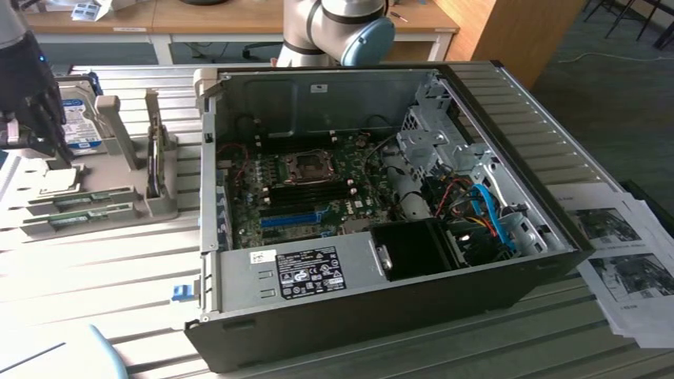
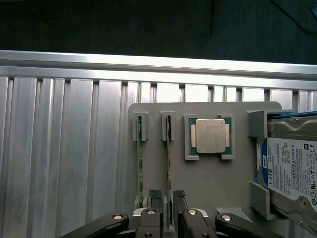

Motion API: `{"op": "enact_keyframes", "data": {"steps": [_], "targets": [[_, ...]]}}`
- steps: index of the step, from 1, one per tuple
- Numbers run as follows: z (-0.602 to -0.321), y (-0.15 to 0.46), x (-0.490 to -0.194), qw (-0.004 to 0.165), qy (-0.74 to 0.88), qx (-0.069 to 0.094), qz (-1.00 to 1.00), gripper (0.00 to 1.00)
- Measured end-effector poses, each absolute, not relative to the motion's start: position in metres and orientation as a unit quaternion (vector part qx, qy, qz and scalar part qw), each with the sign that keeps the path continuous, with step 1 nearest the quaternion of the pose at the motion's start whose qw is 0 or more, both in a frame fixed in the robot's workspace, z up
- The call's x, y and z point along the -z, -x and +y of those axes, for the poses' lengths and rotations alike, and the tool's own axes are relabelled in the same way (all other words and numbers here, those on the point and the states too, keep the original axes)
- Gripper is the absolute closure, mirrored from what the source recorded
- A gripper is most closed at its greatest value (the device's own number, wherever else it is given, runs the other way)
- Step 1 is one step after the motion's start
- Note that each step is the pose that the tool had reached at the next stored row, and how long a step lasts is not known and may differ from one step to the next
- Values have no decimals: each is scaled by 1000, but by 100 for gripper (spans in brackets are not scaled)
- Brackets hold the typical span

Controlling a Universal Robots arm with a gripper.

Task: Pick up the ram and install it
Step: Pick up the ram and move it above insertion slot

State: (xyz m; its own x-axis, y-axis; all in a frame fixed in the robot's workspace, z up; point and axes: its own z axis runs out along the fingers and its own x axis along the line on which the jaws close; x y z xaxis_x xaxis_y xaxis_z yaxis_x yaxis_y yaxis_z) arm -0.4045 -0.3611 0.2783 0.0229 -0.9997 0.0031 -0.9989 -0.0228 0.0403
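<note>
Two ram sticks stand on edge in a grey holder (image 2: 213, 183): one ram (image 2: 169, 158) runs between my fingertips, the other ram (image 2: 139, 163) stands beside it. My gripper (image 2: 167, 197) is open, with one finger (image 2: 155, 194) on each side of the near end of the first stick, not closed on it. In the exterior view the gripper (image 1: 44, 150) hangs over the holder (image 1: 106, 207) at that view's left, with the ram sticks (image 1: 76, 200) below it. The open computer case (image 1: 380, 197) with its motherboard (image 1: 305, 189) lies to that view's right.
A processor chip (image 2: 210, 135) and a silver hard drive (image 2: 290, 171) sit in the same holder beside the sticks. The hard drive (image 1: 80, 118) stands behind the gripper. A blue slot (image 1: 290, 219) lies on the motherboard. Printed sheets (image 1: 627, 253) lie to the right of the case in the exterior view. The ribbed metal table (image 2: 59, 158) ends close behind the holder.
</note>
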Motion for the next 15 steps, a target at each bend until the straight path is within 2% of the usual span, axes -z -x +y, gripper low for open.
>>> {"op": "enact_keyframes", "data": {"steps": [7,15], "targets": [[-361,404,-264,15,-715,13,-699,77],[-361,404,-262,15,-715,13,-699,77]]}}
